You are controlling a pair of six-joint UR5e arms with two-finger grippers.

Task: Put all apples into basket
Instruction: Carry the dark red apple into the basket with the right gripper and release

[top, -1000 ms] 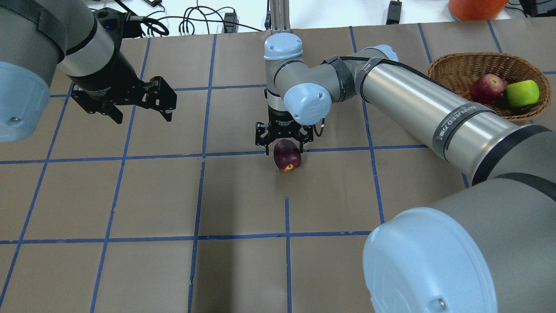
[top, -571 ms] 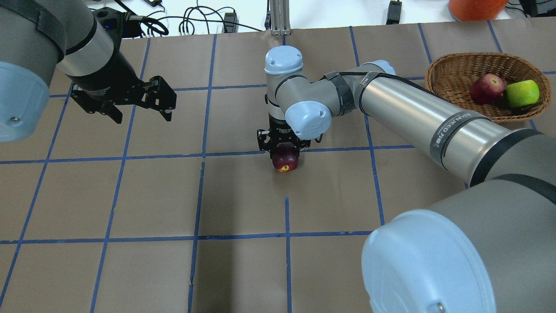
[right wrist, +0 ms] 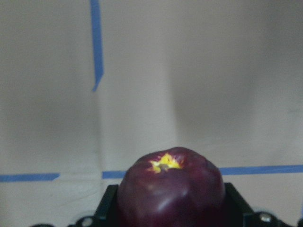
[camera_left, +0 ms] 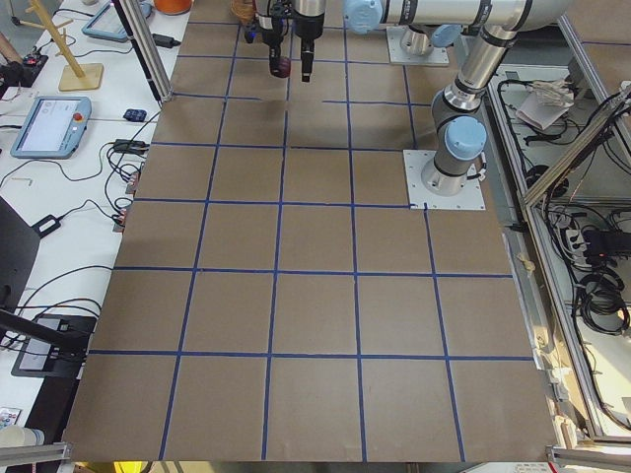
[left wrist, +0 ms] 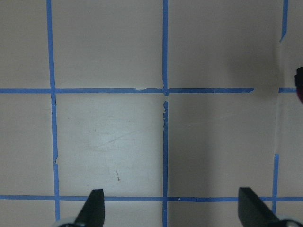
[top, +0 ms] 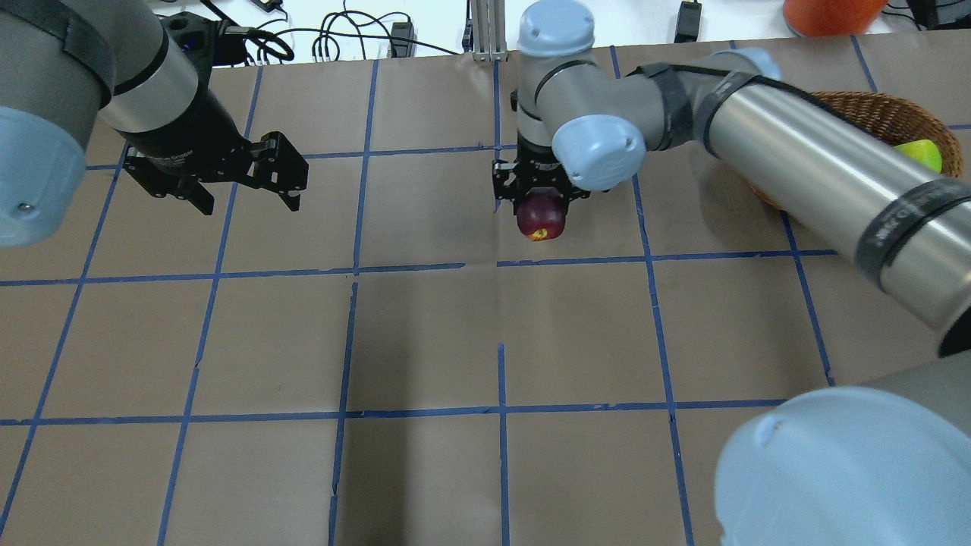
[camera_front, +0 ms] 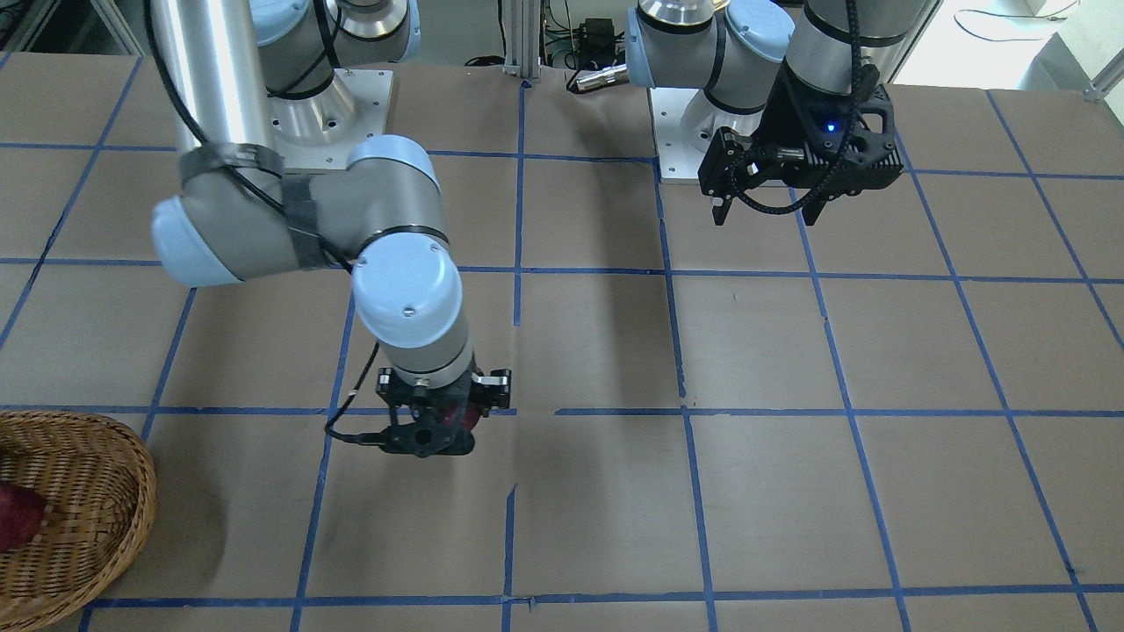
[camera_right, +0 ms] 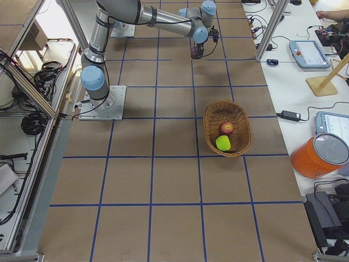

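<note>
Raised off the desk (top: 425, 341), the maroon apple (top: 541, 219) looks firm and smooth. The right gripper (top: 540, 203) clamps its fingers (right wrist: 108, 207) across the apple's middle. The left gripper (top: 250, 203) hangs spread and empty.

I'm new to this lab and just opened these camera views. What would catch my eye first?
The dark maroon apple clamped in the right gripper over the middle of the table stands out first. Next comes the wicker basket on the robot's right, already holding the red apple and the lime green apple. The left gripper hangs open and empty over the other side.
</note>
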